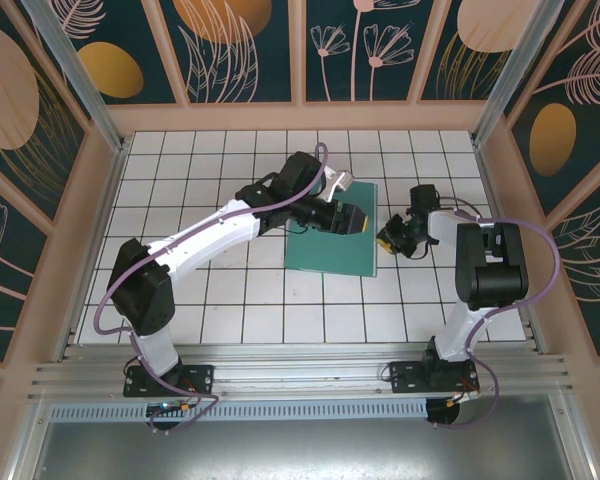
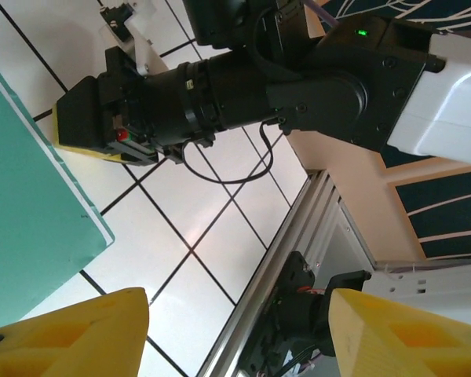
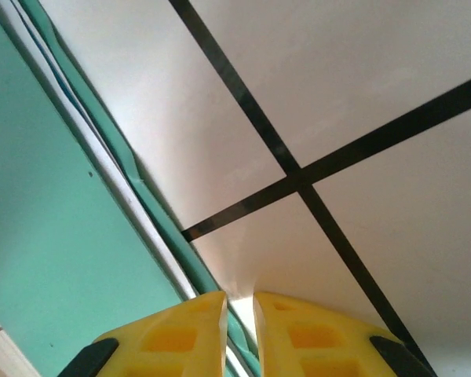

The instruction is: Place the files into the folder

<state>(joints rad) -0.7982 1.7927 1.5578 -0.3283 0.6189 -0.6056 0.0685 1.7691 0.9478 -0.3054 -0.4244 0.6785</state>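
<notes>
The folder [image 1: 330, 255] lies closed and flat on the worktop [image 1: 230, 300], plain teal. The files [image 3: 102, 157] show as a thin white edge between its covers (tucked in, I judge). At its right edge the right pincer [image 3: 238, 302] is nearly pressed together, probably squaring that edge; whether it pinches, I cannot tell. Over the folder's far part the left pincer [image 2: 239, 314] hangs spread, empty.
</notes>
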